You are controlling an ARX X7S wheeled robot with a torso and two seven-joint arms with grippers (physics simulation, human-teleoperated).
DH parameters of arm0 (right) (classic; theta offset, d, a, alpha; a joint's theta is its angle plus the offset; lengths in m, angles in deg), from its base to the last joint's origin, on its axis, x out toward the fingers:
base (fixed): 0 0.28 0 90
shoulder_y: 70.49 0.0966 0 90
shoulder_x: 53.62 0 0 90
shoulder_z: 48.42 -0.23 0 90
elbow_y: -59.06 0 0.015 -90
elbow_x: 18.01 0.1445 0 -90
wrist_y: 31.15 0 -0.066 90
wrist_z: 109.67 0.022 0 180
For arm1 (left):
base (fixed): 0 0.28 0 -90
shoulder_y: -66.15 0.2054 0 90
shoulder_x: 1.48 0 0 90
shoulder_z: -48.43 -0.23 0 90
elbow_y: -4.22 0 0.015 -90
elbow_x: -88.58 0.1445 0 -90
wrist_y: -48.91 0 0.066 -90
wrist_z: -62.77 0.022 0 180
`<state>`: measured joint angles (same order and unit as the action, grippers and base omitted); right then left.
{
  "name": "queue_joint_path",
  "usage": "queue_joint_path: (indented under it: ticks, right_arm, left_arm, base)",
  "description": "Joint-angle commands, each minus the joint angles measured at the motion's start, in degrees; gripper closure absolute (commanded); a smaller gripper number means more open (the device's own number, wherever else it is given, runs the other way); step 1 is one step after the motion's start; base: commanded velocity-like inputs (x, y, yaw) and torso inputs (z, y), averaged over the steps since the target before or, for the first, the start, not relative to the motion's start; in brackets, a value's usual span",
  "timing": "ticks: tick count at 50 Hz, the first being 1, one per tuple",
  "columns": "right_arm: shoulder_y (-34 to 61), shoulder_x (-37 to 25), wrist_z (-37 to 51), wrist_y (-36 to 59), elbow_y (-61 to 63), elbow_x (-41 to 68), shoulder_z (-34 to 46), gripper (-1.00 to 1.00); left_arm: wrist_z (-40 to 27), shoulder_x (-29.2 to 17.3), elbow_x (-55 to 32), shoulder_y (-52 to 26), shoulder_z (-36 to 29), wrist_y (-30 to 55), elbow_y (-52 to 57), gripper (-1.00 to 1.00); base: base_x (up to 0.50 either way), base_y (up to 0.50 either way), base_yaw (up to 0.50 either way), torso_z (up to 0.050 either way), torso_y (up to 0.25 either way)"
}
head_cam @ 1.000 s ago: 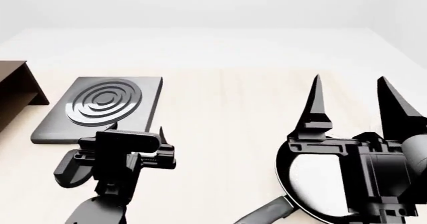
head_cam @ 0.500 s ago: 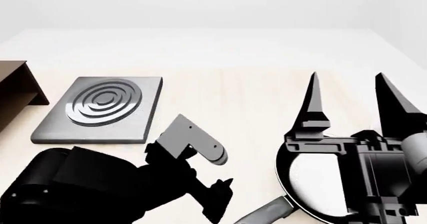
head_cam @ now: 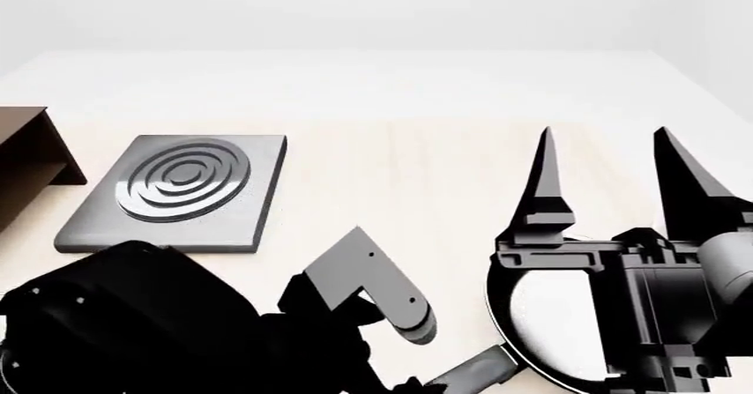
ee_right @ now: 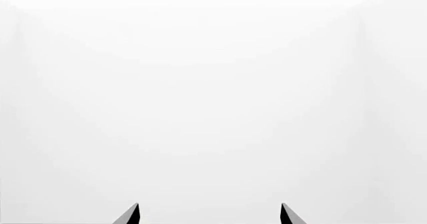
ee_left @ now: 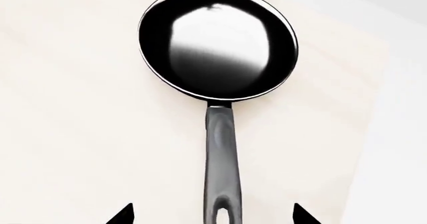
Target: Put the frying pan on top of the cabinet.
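- Black and glossy, the frying pan (ee_left: 217,42) lies flat on the pale bench (head_cam: 400,174); in the head view it sits at about 4 o'clock, its bowl largely hidden behind the right claw (head_cam: 602,160), its grey handle (ee_left: 222,164) running toward 7 o'clock.
- The left claw (ee_left: 212,214) has its fingers apart, one tip on each side of the handle's end and neither touching it, as the left wrist view shows.
- The right claw is spread wide too, both fingers pointing to 12 o'clock above the pan and holding nothing; its wrist view shows only blank white beyond the tips.
- The dark brown cabinet (head_cam: 30,156) is cut off by the head view's edge at 9 o'clock, well apart from the pan, with the square grey hotplate (head_cam: 179,191) just beside it.
- Between hotplate and pan the pale wood bench is bare through the middle; past its far edge at 12 o'clock the surface turns white up to a plain white wall.
- In the left wrist view the bench edge runs close by the pan's side.
- Compared with half a second ago, the left arm (head_cam: 176,332) has swung further toward 5 o'clock, its grey bracket now nearer the handle; the right claw has barely shifted, and pan, hotplate and cabinet lie as before.
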<state>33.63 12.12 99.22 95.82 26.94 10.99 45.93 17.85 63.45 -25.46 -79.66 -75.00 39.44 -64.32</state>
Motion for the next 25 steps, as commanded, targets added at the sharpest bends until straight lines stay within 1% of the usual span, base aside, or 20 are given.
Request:
queue_joint_path:
  ticks: [1, 6, 7, 9, 14, 20, 25]
  right_arm:
    - [0.0, -0.7, 0.7, -0.6, -0.1, 0.4, 0.8, -1.00]
    - [0.0, -0.9, 1.0, -1.0, -0.3, 0.6, 0.9, -1.00]
    - [-0.1, -1.0, 1.1, -1.0, -0.3, 0.5, 1.0, -1.00]
    - [-0.1, -1.1, 1.2, -1.2, -0.3, 0.7, 1.0, -1.00]
    - [-0.3, -1.3, 1.4, -1.6, -0.5, 0.8, 1.2, -1.00]
    - [-0.2, -1.4, 1.5, -2.0, -0.8, 0.9, 1.6, -1.00]
    - [-0.1, -1.6, 1.7, -2.1, -0.8, 0.9, 2.2, -1.00]
  left_arm:
    - [1.3, 2.0, 4.1, 1.6, -2.2, 0.6, -1.5, -1.00]
    - [4.5, 3.6, 8.1, 3.0, -3.4, 1.3, -3.1, -1.00]
    - [5.7, 4.5, 11.2, 3.4, -4.4, 2.2, -3.3, -1.00]
    - [6.9, 5.1, 12.2, 4.1, -5.3, 2.3, -4.0, -1.00]
    - [10.4, 5.9, 18.2, 4.9, -7.1, 2.4, -4.9, -1.00]
    - [12.6, 6.0, 21.1, 4.7, -8.5, 2.0, -6.5, -1.00]
    - [13.0, 6.1, 21.2, 4.4, -9.3, 1.6, -6.7, -1.00]
  base:
    - [0.00, 0.00, 0.00, 0.000, 0.000]
    - [0.00, 0.00, 0.00, 0.000, 0.000]
    - [0.00, 0.00, 0.00, 0.000, 0.000]
    - [0.00, 0.00, 0.00, 0.000, 0.000]
    - [0.00, 0.00, 0.00, 0.000, 0.000]
    - [0.00, 0.00, 0.00, 0.000, 0.000]
    - [0.00, 0.00, 0.00, 0.000, 0.000]
